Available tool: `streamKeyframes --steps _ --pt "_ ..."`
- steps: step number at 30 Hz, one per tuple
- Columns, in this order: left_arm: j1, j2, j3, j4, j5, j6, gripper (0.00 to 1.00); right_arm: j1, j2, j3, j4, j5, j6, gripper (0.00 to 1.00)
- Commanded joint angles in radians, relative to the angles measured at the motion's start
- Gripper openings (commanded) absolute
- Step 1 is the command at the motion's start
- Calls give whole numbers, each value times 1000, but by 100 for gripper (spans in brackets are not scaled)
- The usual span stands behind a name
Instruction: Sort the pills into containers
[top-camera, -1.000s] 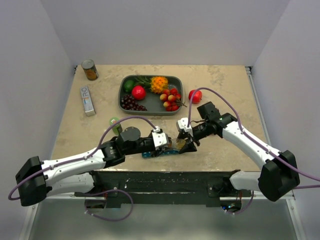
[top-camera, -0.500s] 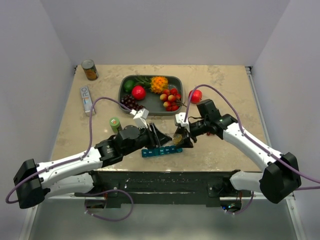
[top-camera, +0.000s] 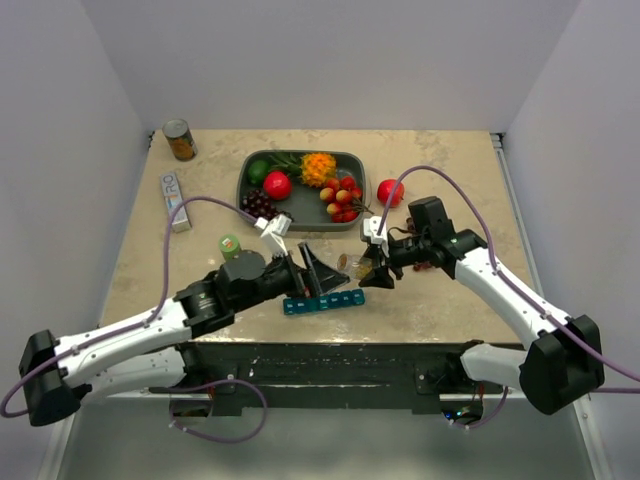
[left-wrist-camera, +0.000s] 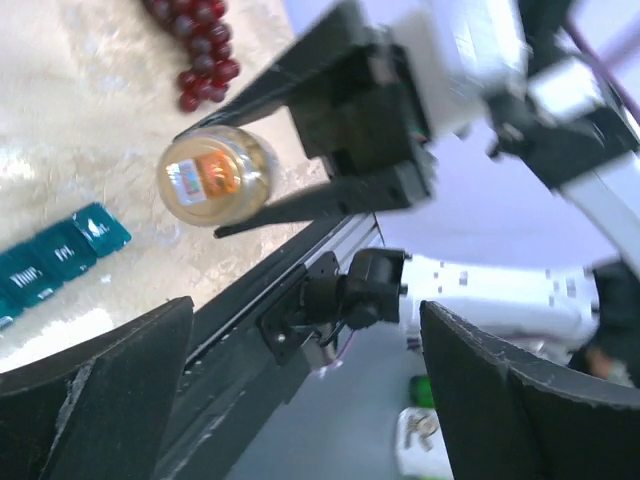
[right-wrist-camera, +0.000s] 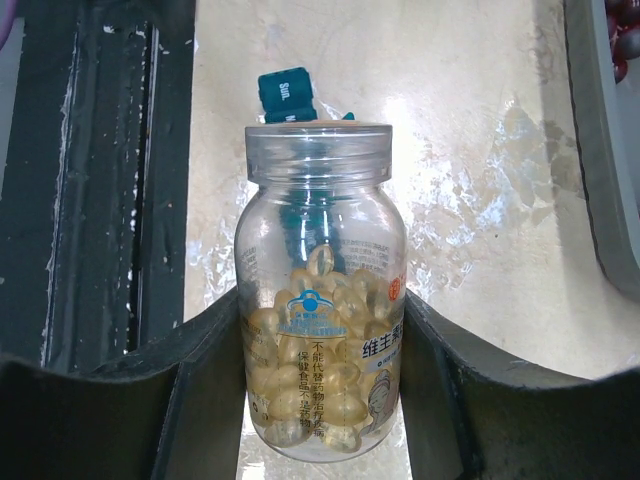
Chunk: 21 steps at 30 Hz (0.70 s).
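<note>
Pills (right-wrist-camera: 318, 385), glossy golden ovals, half-fill a clear bottle (right-wrist-camera: 320, 250) in right jaws; left jaws gape.

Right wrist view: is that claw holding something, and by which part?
The right gripper holds the clear pill bottle by its lower body, one finger each side. The left gripper holds nothing.
</note>
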Motion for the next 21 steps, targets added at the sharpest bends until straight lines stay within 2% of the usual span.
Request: streamKeyframes --steps 1,2,4,5,7,8,11,16,21 --pt "7 -163 -64 -5 127 390 99 -7 -20 34 -4 -22 -30 0" --pt "7 -185 -80 -16 229 570 95 -10 -22 37 -25 -28 -42 0" --pt "7 -234 -99 -16 366 729 90 -16 -25 42 -58 -45 -94 0" --pt "7 -248 -110 -59 412 883 90 -16 -28 44 -91 -71 -117 0" --pt "7 -274 -114 -79 408 1019 90 -16 -26 42 -131 -96 -194 0" --pt "7 -278 -128 -64 389 1143 90 -15 -26 41 -159 -117 -214 0" --pt "7 -240 -139 63 334 1372 93 -15 -33 19 -174 -133 -274 0" --pt "7 -20 -30 194 352 1521 91 -16 -52 2 -179 -130 -294 0" --pt "7 122 18 237 369 1556 88 -26 -63 -2 -181 -133 -297 0"
